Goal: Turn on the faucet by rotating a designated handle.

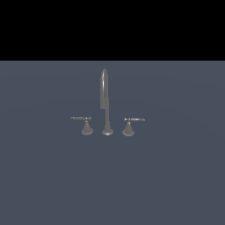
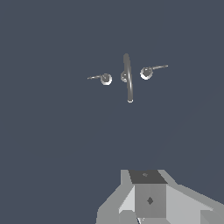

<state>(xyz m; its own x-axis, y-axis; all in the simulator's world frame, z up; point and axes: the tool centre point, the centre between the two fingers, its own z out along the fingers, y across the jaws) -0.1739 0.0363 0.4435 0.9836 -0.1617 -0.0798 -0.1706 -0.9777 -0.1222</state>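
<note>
Gripper (image 2: 149,200): only its grey blocky body showed at the edge of the wrist view, fingertips out of frame, so can't tell if the jaws were wide or narrow. Nothing visibly held. Not in the exterior view at all.

Gripper sat well apart from the faucet (image 2: 127,78), no contact with any part. Bare dark blue-grey floor (image 2: 57,144) lay between them.

Wrist view looked down on the set: spout (image 2: 127,83) as a thin arc in the middle, its outlet end pointing toward the gripper, one cone base on either side.

The handle (image 2: 104,78) was the darker lever, its thin arm pointing outward away from the spout. Twin handle (image 2: 147,72) on the other side of the spout, lever paler toward the tip, also pointing outward.

Exterior view: spout (image 1: 104,101) upright, tall, centre. The handle (image 1: 85,123) stood on the exterior view's left, lever roughly level, pointing left. Twin handle (image 1: 129,124) on the exterior view's right, lever pointing right. Both low, just beside the spout base, all on the floor (image 1: 52,184).
</note>
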